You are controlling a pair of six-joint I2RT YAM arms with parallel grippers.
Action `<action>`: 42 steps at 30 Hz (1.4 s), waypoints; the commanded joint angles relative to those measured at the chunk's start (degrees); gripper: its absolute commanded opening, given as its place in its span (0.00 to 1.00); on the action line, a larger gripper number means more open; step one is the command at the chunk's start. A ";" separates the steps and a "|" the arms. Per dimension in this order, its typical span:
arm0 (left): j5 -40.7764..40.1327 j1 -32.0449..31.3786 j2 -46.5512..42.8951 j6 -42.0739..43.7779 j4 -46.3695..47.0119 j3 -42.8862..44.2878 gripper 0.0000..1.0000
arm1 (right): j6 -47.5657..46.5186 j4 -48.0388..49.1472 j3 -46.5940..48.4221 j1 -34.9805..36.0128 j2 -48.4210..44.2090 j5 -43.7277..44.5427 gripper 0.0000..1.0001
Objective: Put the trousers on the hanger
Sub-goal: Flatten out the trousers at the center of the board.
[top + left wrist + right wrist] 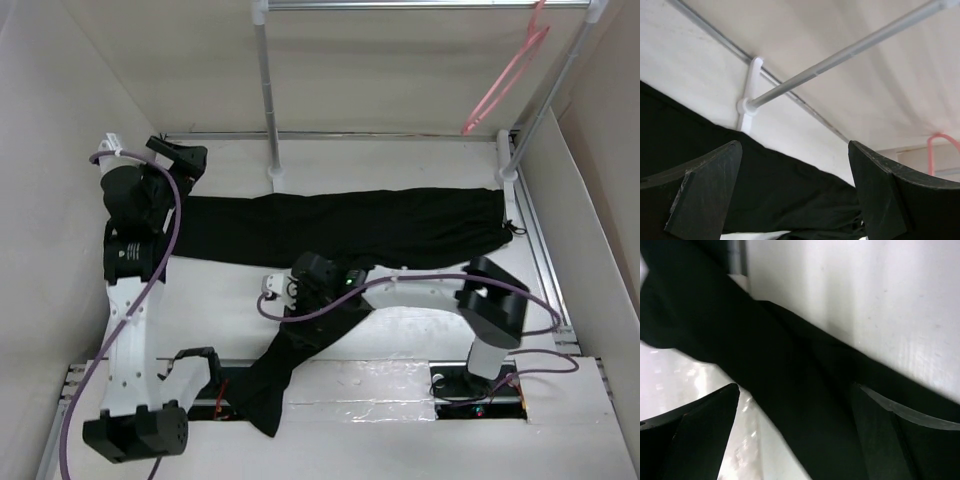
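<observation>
Lying on the table [400, 335], the trousers [340, 225] sprawl unheld. The left gripper [795, 190] and right gripper [795, 432] both gape wide, released; the hanger [510, 75] hangs from the rail [420, 5].

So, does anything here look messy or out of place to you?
Yes, the trousers. One leg lies straight across the table, but the other trails off at an angle, its end reaching past the near edge. The pink hanger hangs empty and tilted on the rack rail.
</observation>
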 commanded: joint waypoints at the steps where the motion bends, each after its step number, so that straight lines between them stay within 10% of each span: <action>1: 0.06 0.19 -1.86 0.76 -4.44 -0.70 0.85 | -4.61 1.38 3.39 0.82 7.47 -0.29 0.97; 7: -0.21 0.19 -5.11 3.05 -7.80 -2.19 0.84 | -4.61 2.61 4.90 2.75 11.97 2.26 0.72; 8: -0.29 0.19 -5.20 3.05 -7.80 -2.37 0.84 | -4.87 1.65 5.60 2.75 12.41 2.69 0.38; 11: -0.12 0.19 -4.42 3.67 -8.42 -2.11 0.84 | -5.05 -0.73 8.85 1.53 11.28 5.41 0.00; 26: 2.18 0.19 6.31 6.65 -13.16 12.31 0.84 | -2.86 -8.20 23.10 -20.28 -12.10 3.05 0.00; 38: -5.65 0.19 4.03 14.91 -24.67 5.57 0.82 | 7.95 -5.39 -9.68 -8.67 -18.08 7.79 0.00; 42: -4.61 0.19 0.08 15.53 -23.72 -3.76 0.77 | 6.21 -8.37 -11.45 -8.06 -20.01 11.22 0.57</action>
